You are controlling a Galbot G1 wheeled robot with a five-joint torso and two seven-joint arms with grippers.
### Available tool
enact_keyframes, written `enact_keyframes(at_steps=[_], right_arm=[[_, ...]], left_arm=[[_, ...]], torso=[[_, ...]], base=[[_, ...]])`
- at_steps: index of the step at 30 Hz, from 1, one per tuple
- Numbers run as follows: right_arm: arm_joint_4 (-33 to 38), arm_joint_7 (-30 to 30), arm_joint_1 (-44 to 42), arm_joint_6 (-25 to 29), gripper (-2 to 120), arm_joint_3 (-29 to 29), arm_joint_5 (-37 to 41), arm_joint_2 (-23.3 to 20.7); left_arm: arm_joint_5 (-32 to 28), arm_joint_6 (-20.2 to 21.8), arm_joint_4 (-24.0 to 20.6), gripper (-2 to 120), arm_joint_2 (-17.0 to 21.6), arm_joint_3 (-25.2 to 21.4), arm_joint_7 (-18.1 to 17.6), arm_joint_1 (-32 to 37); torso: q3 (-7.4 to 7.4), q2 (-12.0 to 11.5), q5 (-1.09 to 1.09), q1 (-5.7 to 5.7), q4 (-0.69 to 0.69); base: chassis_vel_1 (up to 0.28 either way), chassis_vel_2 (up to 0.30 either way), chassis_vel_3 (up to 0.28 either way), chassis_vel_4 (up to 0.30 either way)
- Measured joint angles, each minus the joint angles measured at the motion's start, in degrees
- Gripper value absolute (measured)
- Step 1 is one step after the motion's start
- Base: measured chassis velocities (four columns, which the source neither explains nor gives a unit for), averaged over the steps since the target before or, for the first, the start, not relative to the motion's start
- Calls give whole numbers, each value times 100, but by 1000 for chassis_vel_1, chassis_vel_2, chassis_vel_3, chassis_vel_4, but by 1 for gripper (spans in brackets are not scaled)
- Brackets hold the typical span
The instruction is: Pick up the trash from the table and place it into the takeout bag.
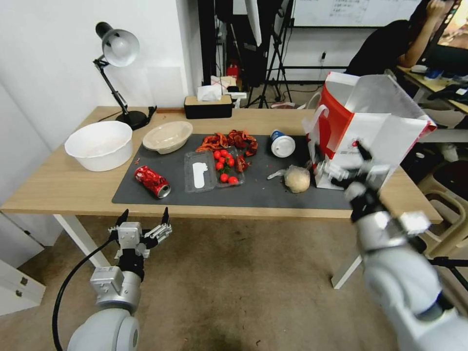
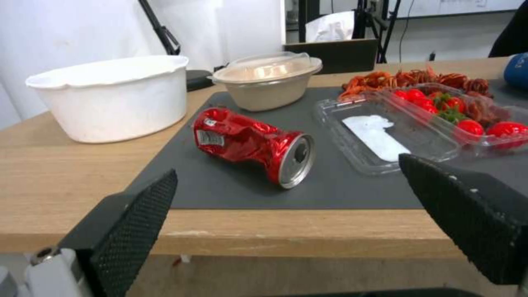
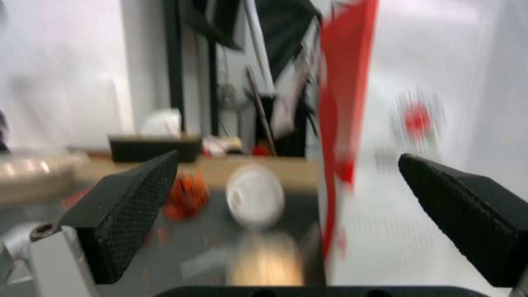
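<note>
Crushed red can (image 1: pixel 152 181) lies sideways on the dark mat (image 1: pixel 253 195), mouth toward the near edge, the empty spread left gripper (image 1: pixel 144 220) below; right gripper (image 1: pixel 363 163), fingers apart, fronts the takeout bag (image 1: pixel 375 126).

Bare mat (image 1: pixel 273 187) fronts the litter; takeout bag (image 1: pixel 370 131) walls its right end.

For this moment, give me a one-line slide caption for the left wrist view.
Open left gripper hangs off the table edge, facing a crushed red can lying on the dark grey mat.
</note>
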Motion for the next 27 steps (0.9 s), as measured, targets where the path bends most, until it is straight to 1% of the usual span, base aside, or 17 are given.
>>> enact_keyframes(at_steps=[3, 10, 19, 27], right_arm=[[-217, 296, -369, 264, 100, -162, -411, 142], [-387, 526, -554, 359, 100, -324, -483, 229], [-643, 574, -633, 568, 100, -523, -506, 335], [-737, 574, -586, 625, 99, -605, -549, 417]], left_arm=[[-2, -23, 13, 100, 2, 1, 2, 1], [-2, -48, 25, 100, 0, 4, 3, 3], [-3, -72, 25, 100, 5, 3, 5, 11], [-6, -107, 25, 100, 18, -12, 5, 28]], torso=[[0, 0, -1, 0, 1], [1, 0, -2, 0, 1], [1, 0, -2, -1, 2], [1, -1, -2, 0, 2]], base=[[0, 0, 0, 0], [0, 0, 0, 0], [0, 0, 0, 0], [0, 0, 0, 0]])
